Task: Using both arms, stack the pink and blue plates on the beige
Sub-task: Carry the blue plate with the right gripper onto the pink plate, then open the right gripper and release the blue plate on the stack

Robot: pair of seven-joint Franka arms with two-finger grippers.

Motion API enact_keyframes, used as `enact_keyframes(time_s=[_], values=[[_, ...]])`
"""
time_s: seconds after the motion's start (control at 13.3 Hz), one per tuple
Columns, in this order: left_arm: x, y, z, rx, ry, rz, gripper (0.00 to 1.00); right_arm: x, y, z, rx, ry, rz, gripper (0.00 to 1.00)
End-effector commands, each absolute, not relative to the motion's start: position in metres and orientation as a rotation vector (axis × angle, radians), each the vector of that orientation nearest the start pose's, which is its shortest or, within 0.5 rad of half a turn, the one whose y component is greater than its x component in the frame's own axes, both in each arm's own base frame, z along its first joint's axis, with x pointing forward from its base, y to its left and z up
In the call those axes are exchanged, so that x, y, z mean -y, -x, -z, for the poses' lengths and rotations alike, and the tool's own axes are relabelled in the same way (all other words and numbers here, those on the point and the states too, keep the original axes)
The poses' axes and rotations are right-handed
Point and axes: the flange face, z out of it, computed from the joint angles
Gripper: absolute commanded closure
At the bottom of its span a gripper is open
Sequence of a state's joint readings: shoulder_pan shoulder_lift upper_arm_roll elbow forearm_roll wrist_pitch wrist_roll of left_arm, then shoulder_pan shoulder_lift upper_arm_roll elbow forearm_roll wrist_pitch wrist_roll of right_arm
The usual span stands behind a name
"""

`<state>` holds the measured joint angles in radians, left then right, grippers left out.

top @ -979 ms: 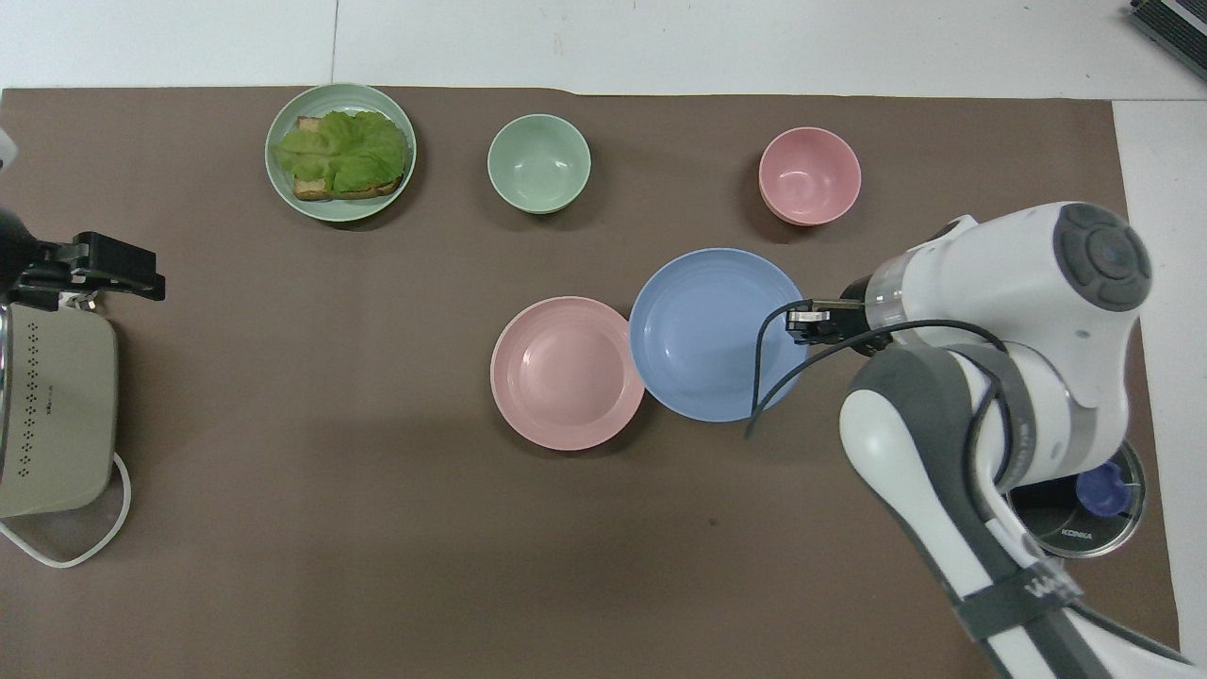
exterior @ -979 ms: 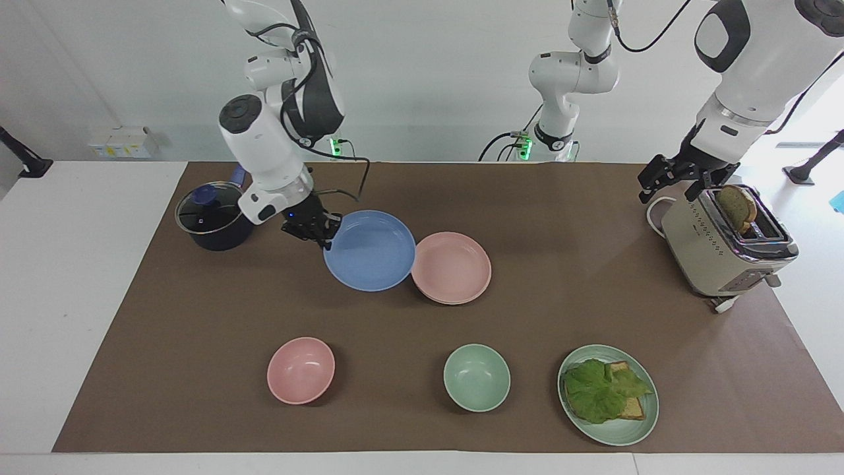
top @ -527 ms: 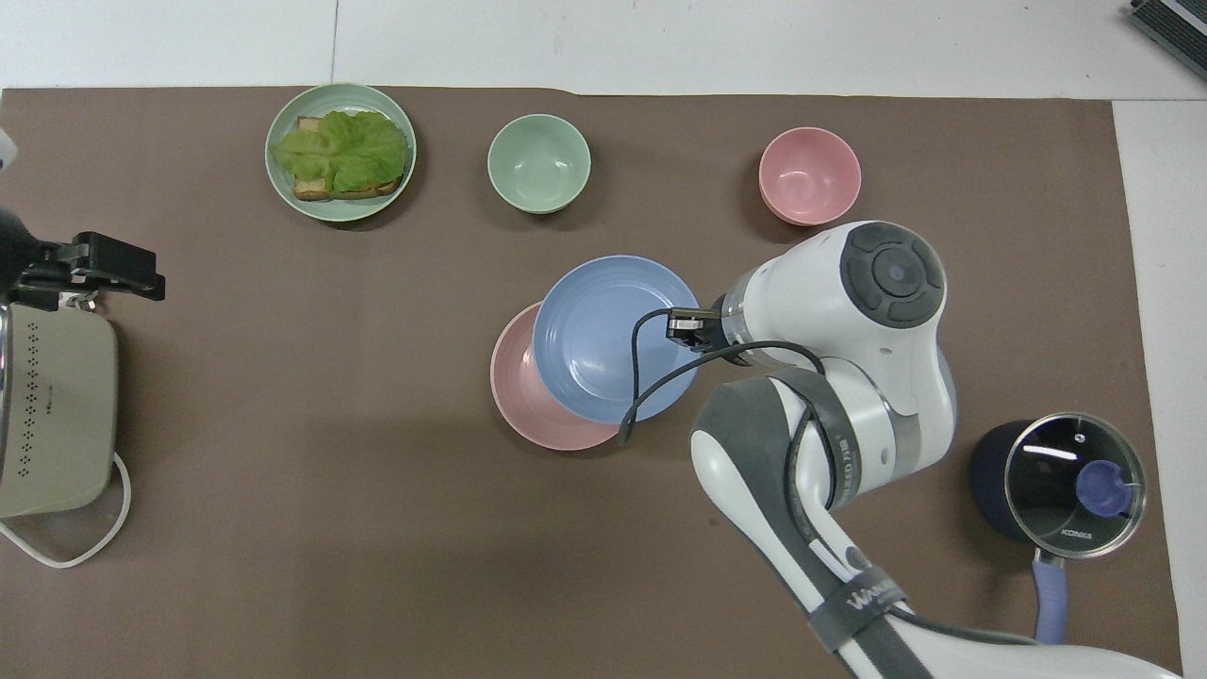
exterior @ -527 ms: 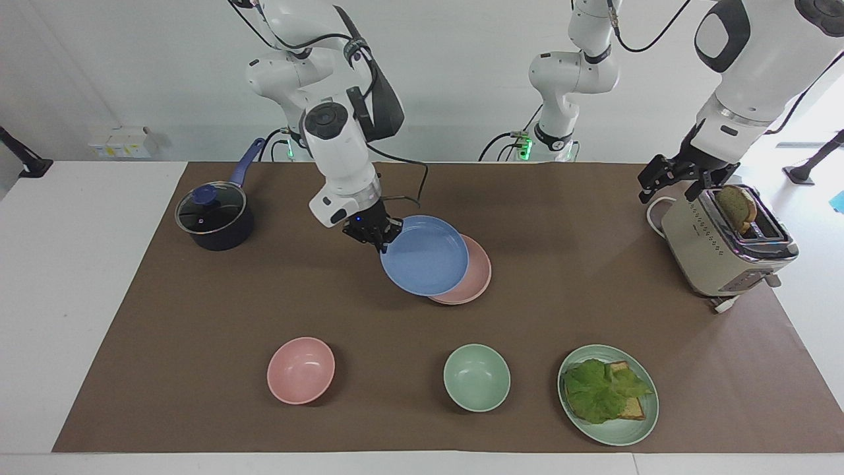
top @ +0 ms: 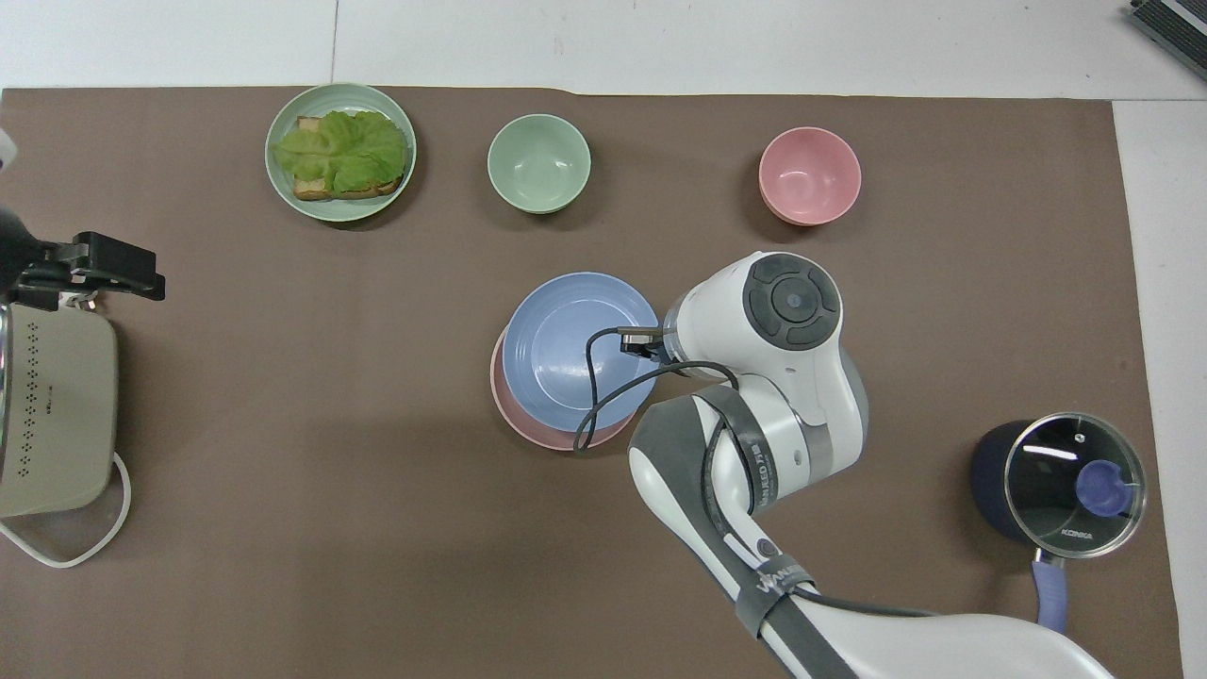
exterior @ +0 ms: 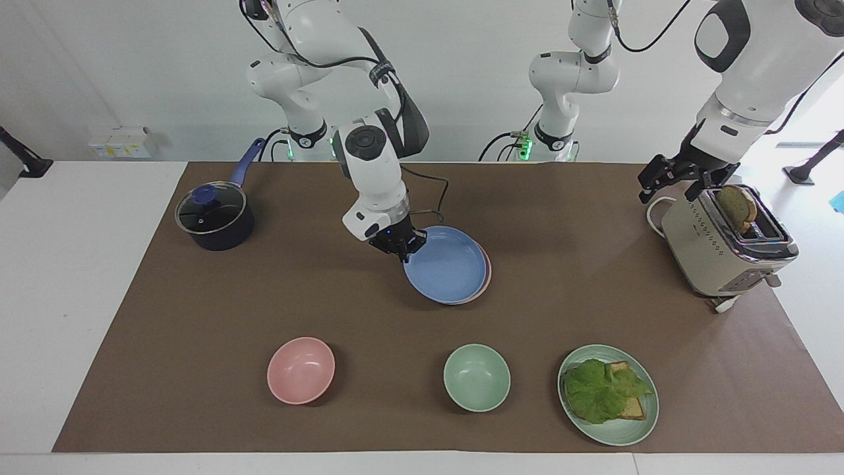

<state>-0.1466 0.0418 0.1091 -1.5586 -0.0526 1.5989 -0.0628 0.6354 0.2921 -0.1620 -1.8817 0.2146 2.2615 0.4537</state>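
Note:
My right gripper (exterior: 403, 254) is shut on the rim of the blue plate (exterior: 448, 267), on the edge toward the right arm's end of the table. It holds that plate slightly tilted, low over the pink plate (exterior: 488, 276). In the overhead view the blue plate (top: 566, 354) covers most of the pink plate (top: 528, 431), leaving only a pink crescent. I cannot tell if the two touch. The beige plate is hidden. My left gripper (exterior: 667, 190) waits open in the air over the toaster's end.
A beige toaster (exterior: 719, 251) with a bread slice stands at the left arm's end. A dark lidded pot (exterior: 212, 214) sits at the right arm's end. Farthest from the robots are a pink bowl (exterior: 301, 369), a green bowl (exterior: 476, 377) and a green plate (exterior: 643, 422) with lettuce and bread.
My right gripper has carried the blue plate from beside the pink plate to over it, and lowered it. The left arm has not moved.

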Motion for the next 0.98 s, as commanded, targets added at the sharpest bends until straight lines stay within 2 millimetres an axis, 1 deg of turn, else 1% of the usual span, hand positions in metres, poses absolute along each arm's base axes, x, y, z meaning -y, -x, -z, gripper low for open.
enact_keyframes(time_s=[0.0, 0.23, 0.38, 0.6, 0.68, 0.75, 0.83, 0.9], values=[[0.026, -0.564, -0.612, 0.025, 3.170, -0.012, 0.00, -0.300, -0.556, -0.357, -0.164, 2.990, 0.063, 1.00], [0.026, -0.564, -0.612, 0.025, 3.170, -0.012, 0.00, -0.298, -0.551, -0.350, -0.155, 2.998, 0.044, 1.00], [0.026, -0.564, -0.612, 0.025, 3.170, -0.012, 0.00, -0.307, -0.544, -0.346, -0.131, 3.002, 0.030, 1.00], [0.026, -0.564, -0.612, 0.028, 3.170, -0.012, 0.00, -0.307, -0.543, -0.344, -0.139, 2.999, 0.020, 1.00], [0.026, -0.564, -0.612, 0.025, 3.170, -0.012, 0.00, -0.306, -0.543, -0.344, -0.134, 2.999, 0.021, 0.76], [0.026, -0.564, -0.612, 0.028, 3.170, -0.012, 0.00, -0.304, -0.544, -0.343, -0.125, 3.001, 0.021, 0.29], [0.026, -0.564, -0.612, 0.025, 3.170, -0.012, 0.00, -0.302, -0.547, -0.345, -0.104, 3.010, 0.031, 0.00], [0.026, -0.564, -0.612, 0.028, 3.172, -0.012, 0.00, -0.300, -0.552, -0.349, -0.103, 3.007, 0.048, 0.00]])
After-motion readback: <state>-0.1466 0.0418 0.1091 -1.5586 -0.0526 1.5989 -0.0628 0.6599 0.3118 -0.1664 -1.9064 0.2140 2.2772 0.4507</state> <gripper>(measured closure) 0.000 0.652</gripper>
